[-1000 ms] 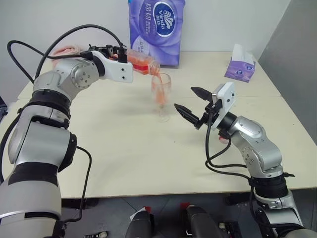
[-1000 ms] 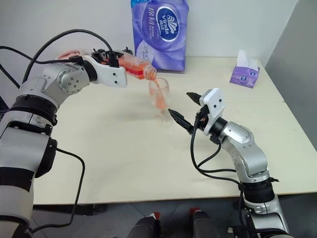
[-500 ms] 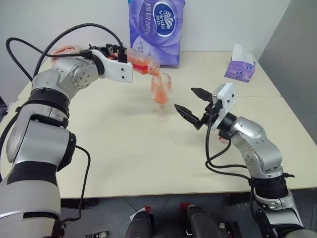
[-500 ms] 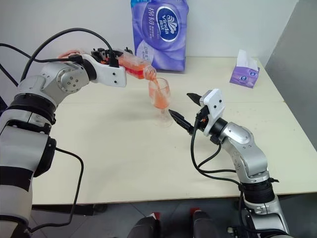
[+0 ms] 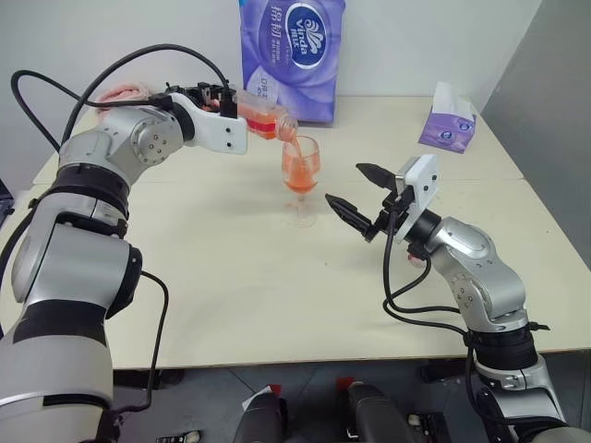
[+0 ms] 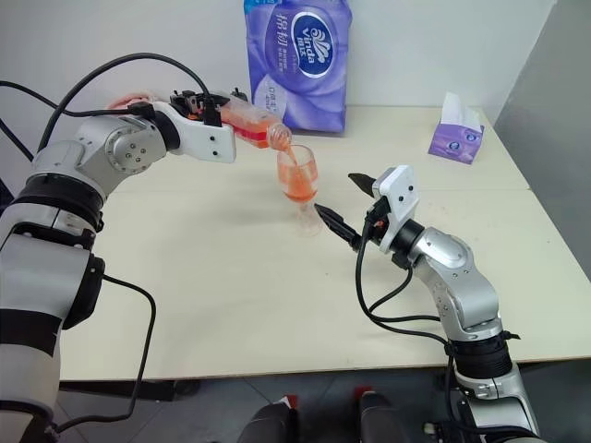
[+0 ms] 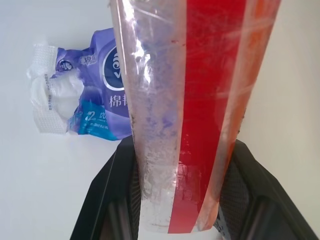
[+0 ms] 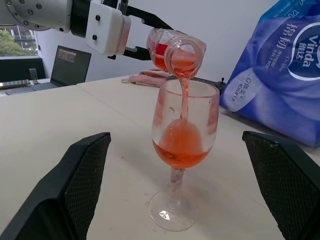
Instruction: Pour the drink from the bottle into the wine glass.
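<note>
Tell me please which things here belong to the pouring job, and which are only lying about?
Part of the job:
- bottle, tipped over the glass, held by the left gripper
- drink, streaming into the bowl
- wine glass, standing on the table
- right gripper, open beside the glass

Lying about:
- purple tissue pack
- small tissue box
- pink cloth

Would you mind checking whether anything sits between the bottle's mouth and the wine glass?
Nothing visible does. The bottle, tipped in the left gripper, has its mouth right above the wine glass, and the drink streams straight into the bowl.
</note>
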Available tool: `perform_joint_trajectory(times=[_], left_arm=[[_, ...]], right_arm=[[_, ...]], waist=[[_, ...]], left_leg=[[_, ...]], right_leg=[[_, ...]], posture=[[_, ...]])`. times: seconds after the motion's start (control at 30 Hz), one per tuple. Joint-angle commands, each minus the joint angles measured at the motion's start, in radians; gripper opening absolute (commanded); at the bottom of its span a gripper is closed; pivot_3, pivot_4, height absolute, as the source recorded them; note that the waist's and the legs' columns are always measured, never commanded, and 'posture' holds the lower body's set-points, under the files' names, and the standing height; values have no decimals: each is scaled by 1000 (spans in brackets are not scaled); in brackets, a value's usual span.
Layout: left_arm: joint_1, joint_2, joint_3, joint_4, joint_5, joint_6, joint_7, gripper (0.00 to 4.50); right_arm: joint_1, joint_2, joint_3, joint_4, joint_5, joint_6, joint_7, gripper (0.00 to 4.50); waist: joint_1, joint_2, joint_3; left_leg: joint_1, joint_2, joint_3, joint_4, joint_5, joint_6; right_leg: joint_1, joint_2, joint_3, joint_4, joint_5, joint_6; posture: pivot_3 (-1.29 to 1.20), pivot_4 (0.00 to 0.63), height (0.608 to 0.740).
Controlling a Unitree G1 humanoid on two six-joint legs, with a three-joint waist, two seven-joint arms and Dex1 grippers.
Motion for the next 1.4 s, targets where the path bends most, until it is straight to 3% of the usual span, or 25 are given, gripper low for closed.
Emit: perform_joint_trajectory(times=[0.03,0.33,0.77,1.07,1.4], left_arm=[[-54,21,3,-4,1,6,24,1695],[-42,4,28,1,-40,10,-1,1695],[35,-45,175,-29,-278,62,-178,1695],[256,-137,437,-182,-625,256,-303,1695],[561,-326,709,-402,-902,499,-80,1695]], right_arm=[[-8,-5,-19,-40,8,-14,3,4500],[-8,-4,-21,-43,8,-9,-3,4500],[-12,0,-20,-42,12,0,-8,4500],[33,-61,-5,-120,20,11,49,4500],[164,-133,55,-228,36,16,142,4500]], waist=[[0,0,0],[0,0,0],[-1,0,0],[-1,0,0],[-1,-1,-1]], left_leg=[[0,0,0,0,0,0],[0,0,0,0,0,0],[1,0,0,1,0,0],[0,0,0,2,0,0],[2,0,0,3,0,0]], right_leg=[[0,0,0,0,0,0],[0,0,0,0,0,0],[0,0,0,2,0,0],[0,-3,1,3,0,0],[0,-4,3,6,0,0]], posture=[[0,150,740],[0,150,740],[0,150,740],[0,150,740],[0,150,740]])
